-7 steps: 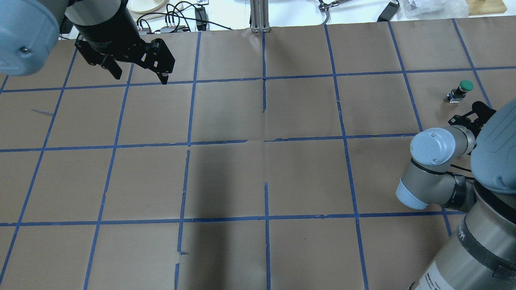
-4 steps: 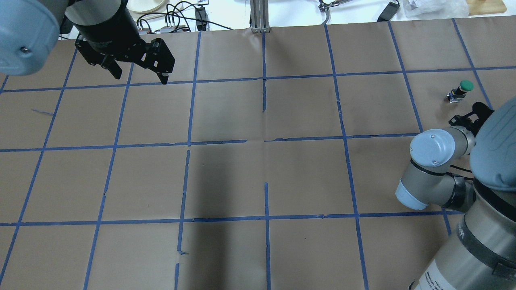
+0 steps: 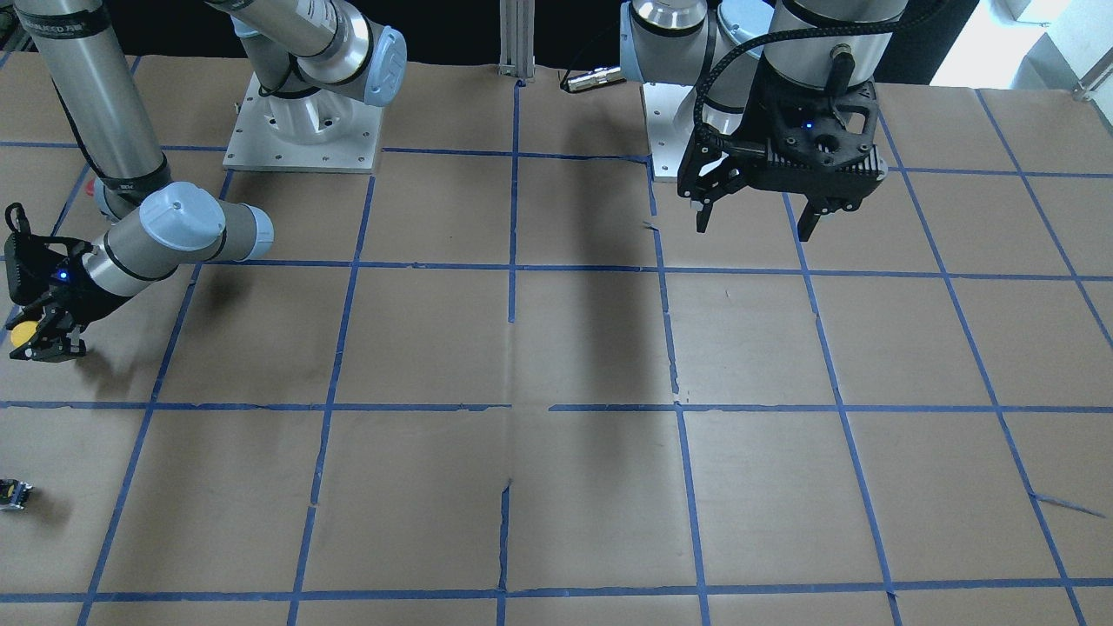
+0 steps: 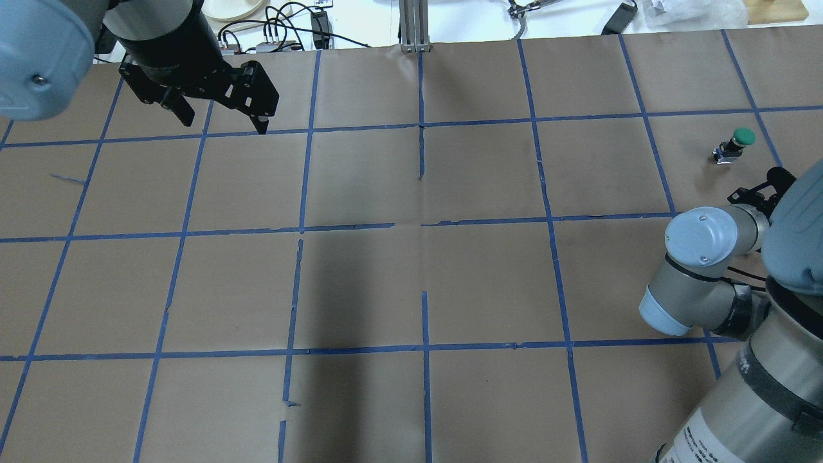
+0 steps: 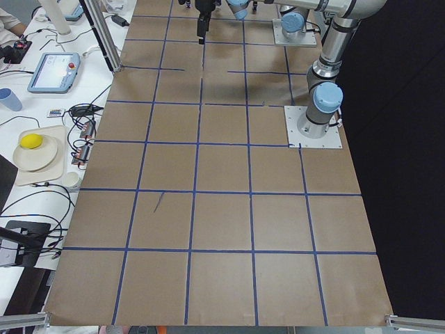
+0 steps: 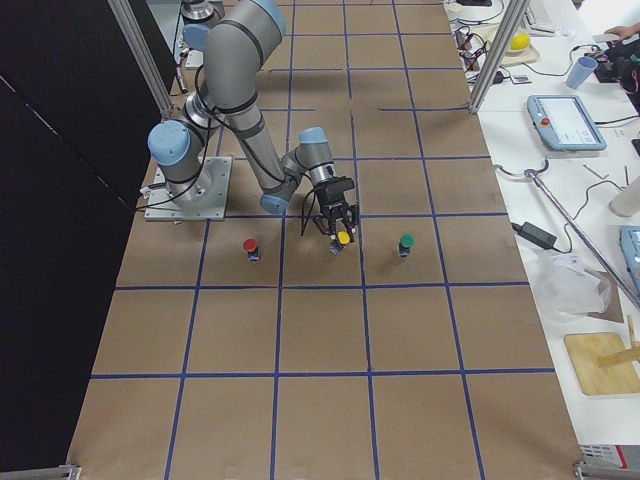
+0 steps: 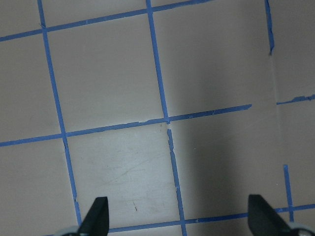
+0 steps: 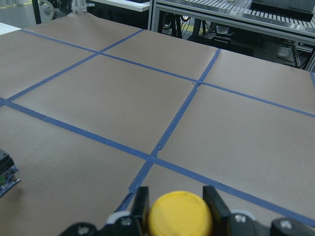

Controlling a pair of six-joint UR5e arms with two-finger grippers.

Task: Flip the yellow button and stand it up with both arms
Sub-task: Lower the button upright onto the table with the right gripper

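Note:
The yellow button (image 8: 180, 219) sits between the fingers of my right gripper (image 8: 176, 200), yellow cap facing the wrist camera. In the front-facing view the right gripper (image 3: 42, 337) hangs low over the table's left edge with the yellow cap (image 3: 23, 331) in it. The exterior right view shows the button (image 6: 343, 238) too. In the overhead view the right gripper (image 4: 762, 190) is mostly hidden under its own arm, and so is the button. My left gripper (image 4: 222, 125) is open and empty, high over the far left squares, and shows in the front-facing view (image 3: 755, 222).
A green-capped button (image 4: 738, 144) lies just beyond the right gripper. A red-capped button (image 6: 250, 247) stands near the right arm's base. Brown paper with a blue tape grid (image 4: 421, 225) covers the table. Cables and a plate lie past the far edge (image 4: 270, 26).
The right arm's elbow and wrist have shifted a little to the right and toward the robot in the overhead view. The left arm has not moved.

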